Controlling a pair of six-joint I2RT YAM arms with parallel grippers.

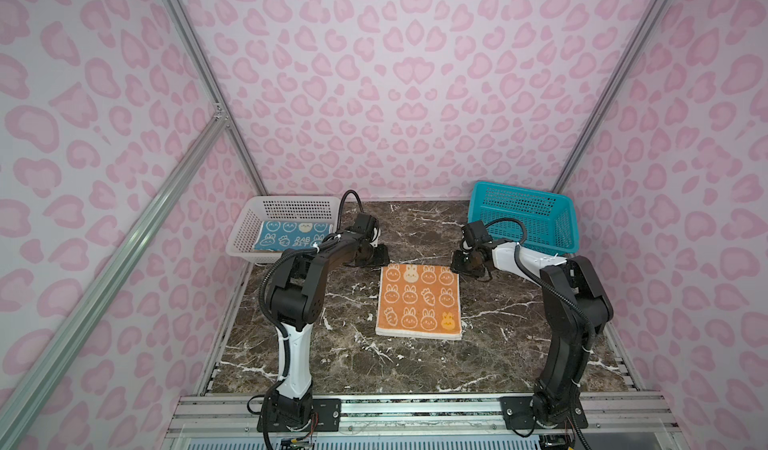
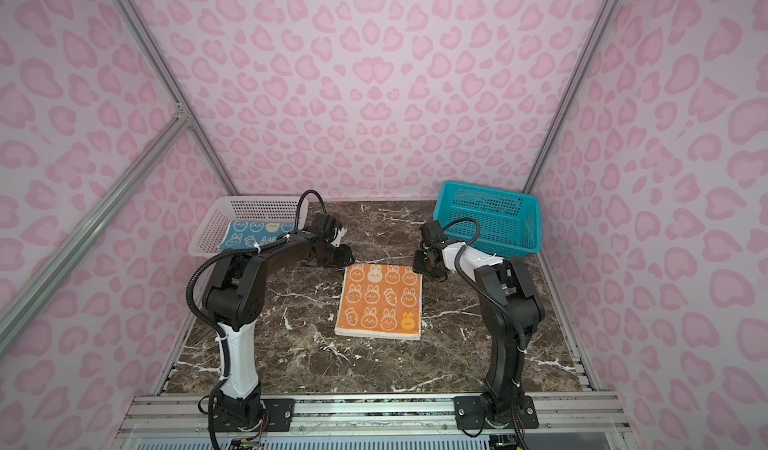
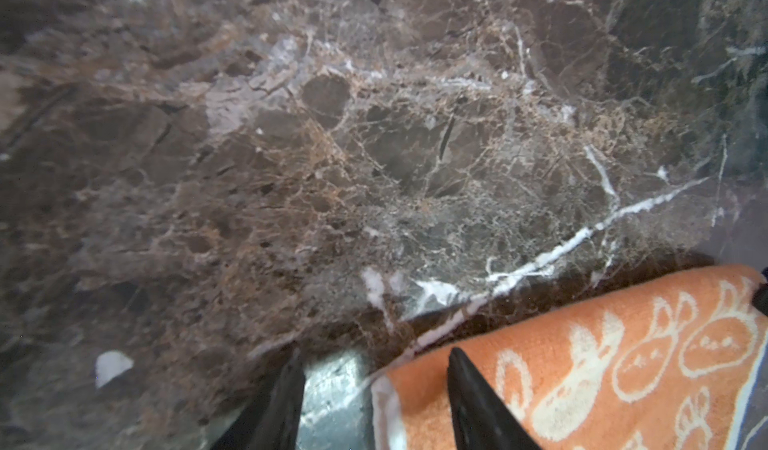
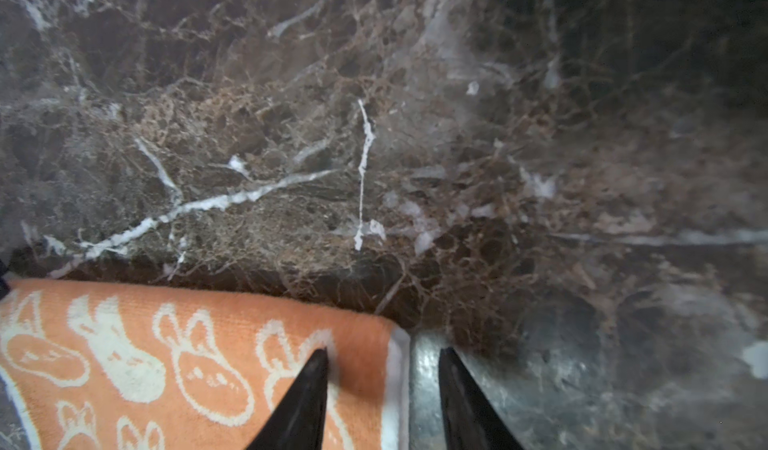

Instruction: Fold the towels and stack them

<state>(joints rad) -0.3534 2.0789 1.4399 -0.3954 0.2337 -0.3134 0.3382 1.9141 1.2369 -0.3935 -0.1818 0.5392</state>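
1. The orange towel (image 1: pixel 419 300) is found lying flat on the marble table (image 1: pixel 332 364), rabbit pattern upward. A rounded far edge and layered white hems at the near edge are noted, so it is judged to be folded at least once already.
2. The blue towel (image 1: pixel 291 235) is found folded inside the white basket (image 1: pixel 245 235), beyond the orange towel and to its left. A pale strip is seen beneath it, but whether that is a cream towel cannot be told. No cream towel is seen elsewhere.
3. The teal basket (image 1: pixel 519 215) is recorded beyond the orange towel and to its right. No cloth is seen in it.
4. The task is judged well advanced. One towel at least is stored, and the orange towel is left to be folded again or carried to the stack.
5. The left gripper (image 3: pixel 376 352) is lowered at the orange towel's far left corner. Its jaws are parted, one finger (image 3: pixel 478 398) over the cloth and the other over bare marble, and nothing is pinched.
6. The right gripper (image 4: pixel 383 350) is placed likewise at the far right corner. Its jaws are parted across the white hem, and nothing is gripped.
7. In both top views, both arms are seen reaching forward past the orange towel's sides, elbows raised and wrists bent down toward its far edge.
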